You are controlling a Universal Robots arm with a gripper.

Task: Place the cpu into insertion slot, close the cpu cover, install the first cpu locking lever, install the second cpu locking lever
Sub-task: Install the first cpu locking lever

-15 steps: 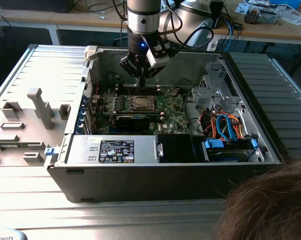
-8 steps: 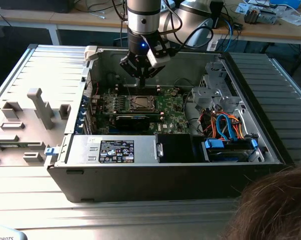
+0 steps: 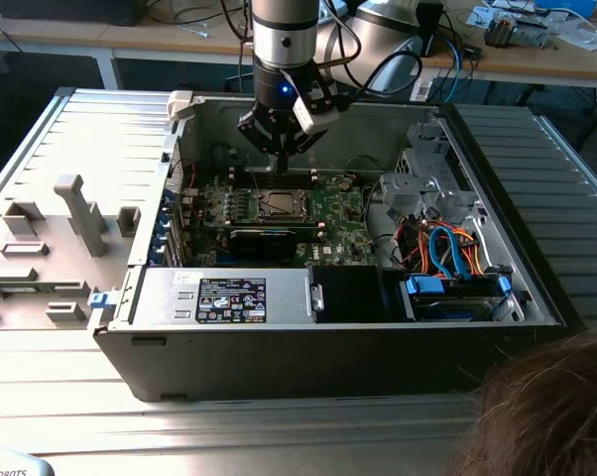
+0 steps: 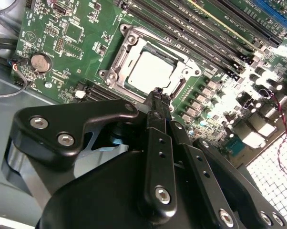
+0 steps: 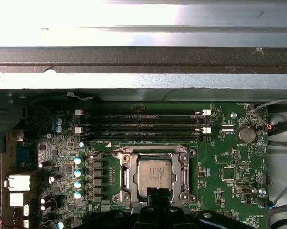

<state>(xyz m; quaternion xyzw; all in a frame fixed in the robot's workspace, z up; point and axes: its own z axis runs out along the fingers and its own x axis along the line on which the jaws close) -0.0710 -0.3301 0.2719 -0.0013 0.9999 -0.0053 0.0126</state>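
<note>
The cpu (image 5: 154,175) lies flat in the insertion slot (image 5: 116,196) on the green motherboard (image 5: 220,162), its silver-grey top showing. The cpu cover (image 5: 127,172) is a silvery frame lying down around the chip. In the second wrist view the cpu (image 4: 150,71) sits inside the cpu cover (image 4: 116,62). My gripper (image 4: 156,92) has its black fingers pressed together, and the tip is at the socket's edge beside the chip. It also appears at that edge as my gripper (image 5: 155,192). In the exterior view my gripper (image 3: 282,167) hangs just behind the cpu (image 3: 279,205). Whether the locking levers are latched cannot be made out.
Narrow memory slots (image 5: 143,125) run beside the socket. A long black card (image 3: 264,238) lies in front of it. The case also holds a labelled power supply (image 3: 229,297), a drive cage (image 3: 427,183) and coloured cables (image 3: 447,248). A person's hair (image 3: 551,416) is at the exterior view's lower right.
</note>
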